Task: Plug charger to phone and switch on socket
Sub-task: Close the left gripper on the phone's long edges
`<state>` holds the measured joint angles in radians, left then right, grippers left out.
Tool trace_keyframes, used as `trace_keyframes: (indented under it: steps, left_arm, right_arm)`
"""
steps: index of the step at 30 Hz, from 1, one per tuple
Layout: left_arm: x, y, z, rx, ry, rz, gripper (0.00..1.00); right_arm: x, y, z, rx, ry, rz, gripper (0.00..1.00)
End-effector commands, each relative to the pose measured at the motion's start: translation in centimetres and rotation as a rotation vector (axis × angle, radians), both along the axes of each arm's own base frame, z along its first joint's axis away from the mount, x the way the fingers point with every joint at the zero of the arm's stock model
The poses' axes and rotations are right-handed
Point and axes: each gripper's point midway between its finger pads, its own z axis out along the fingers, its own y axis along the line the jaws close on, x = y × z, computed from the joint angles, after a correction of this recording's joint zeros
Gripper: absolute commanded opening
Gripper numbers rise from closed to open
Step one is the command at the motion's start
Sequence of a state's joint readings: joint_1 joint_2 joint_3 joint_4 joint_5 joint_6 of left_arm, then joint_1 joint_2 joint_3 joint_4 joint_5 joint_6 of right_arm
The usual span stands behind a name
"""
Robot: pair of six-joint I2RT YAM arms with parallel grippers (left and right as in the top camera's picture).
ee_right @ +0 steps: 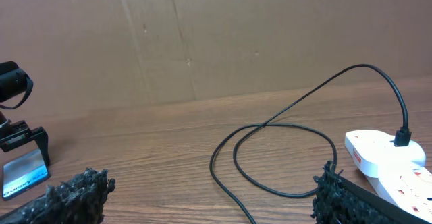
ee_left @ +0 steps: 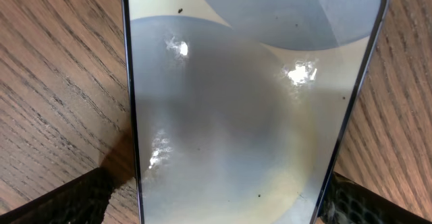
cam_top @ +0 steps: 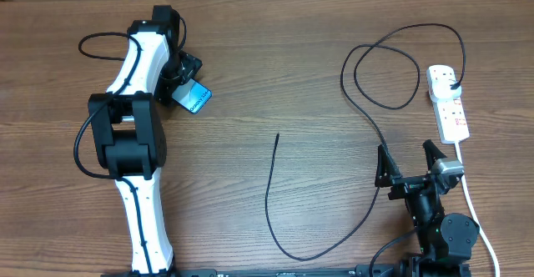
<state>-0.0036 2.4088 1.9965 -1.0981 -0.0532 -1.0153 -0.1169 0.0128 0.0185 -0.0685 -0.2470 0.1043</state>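
The socket point(cam_top: 449, 106), a white strip at the far R of the worktop point(cam_top: 275, 52), held the black plug point(cam_top: 451, 83) of the charger point(cam_top: 269, 195) in its far-end outlet. The outlets nearer the robot showed small red marks. Its thick white cord point(cam_top: 472, 203) ran off the near end toward the front edge, past the R arm's base.

From the plug the charger cable arced away and looped once on the wood. It then ran down close by the right claw point(cam_top: 409, 162), swung in a wide curve near the front edge and rose to mid-worktop. There the small tip point(cam_top: 277, 136) lay free on bare wood.

The phone point(cam_top: 197, 100) sat at the far L, screen up and lit pale blue, btwn the fingers of the left claw point(cam_top: 188, 87). That claw's jaws stood wide apart. In its wrist view one finger point(ee_left: 67, 197) showed at each side of the phone's near end. Whether either touched the phone's rim couldn't be told. In the R wrist view the phone looked flat rather than tilted, but it was too small to be sure.

The right claw's jaws also stood wide apart w/ nothing btwn them. The socket lay just beyond it, to its R. The cable passed right by its L finger, contact unclear. The tip lay well apart from both claws, approx btwn them, and well apart from the phone.
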Motion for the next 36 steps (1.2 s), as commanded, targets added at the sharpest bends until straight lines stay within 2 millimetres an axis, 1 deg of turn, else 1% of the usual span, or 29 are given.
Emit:
trace_keyframes:
  steps: [1,5,7,10,14,25,28,31,36]
  left_arm:
    - [-1.12,0.83,-1.92,-0.003,0.05,0.029,1.0]
    - [-1.1,0.84,-1.93,-0.002,0.049,0.029,0.99]
    - [-1.09,0.84,-1.92,-0.002,0.049,0.029,0.96]
    - [-1.08,0.84,-1.92,-0.002,0.048,0.029,0.95]
    - [-1.09,0.86,-1.92,-0.001,0.049,0.029,0.96]
    - [-1.09,0.84,-1.92,-0.002,0.049,0.029,0.95]
    - [-1.09,0.84,-1.92,-0.002,0.049,0.029,0.93]
    - [-1.06,0.84,-1.92,-0.002,0.047,0.029,0.89]
    - [-1.0,0.84,-1.92,-0.002,0.045,0.029,0.85]
  right_arm:
    - [0.02,-0.04,-0.14,-0.004,-0.006,-0.005,1.0]
    - [0.02,-0.04,-0.14,-0.004,-0.006,-0.005,1.0]
    - [0.02,-0.04,-0.14,-0.004,-0.006,-0.005,1.0]
    - [0.02,-0.04,-0.15,-0.004,-0.006,-0.005,1.0]
    - [0.02,-0.04,-0.15,-0.004,-0.006,-0.005,1.0]
    - [0.02,-0.04,-0.14,-0.004,-0.006,-0.005,1.0]
    - [0.02,-0.04,-0.15,-0.004,-0.006,-0.005,1.0]
    - [0.02,-0.04,-0.14,-0.004,-0.006,-0.005,1.0]
    - [0.02,-0.04,-0.14,-0.004,-0.006,-0.005,1.0]
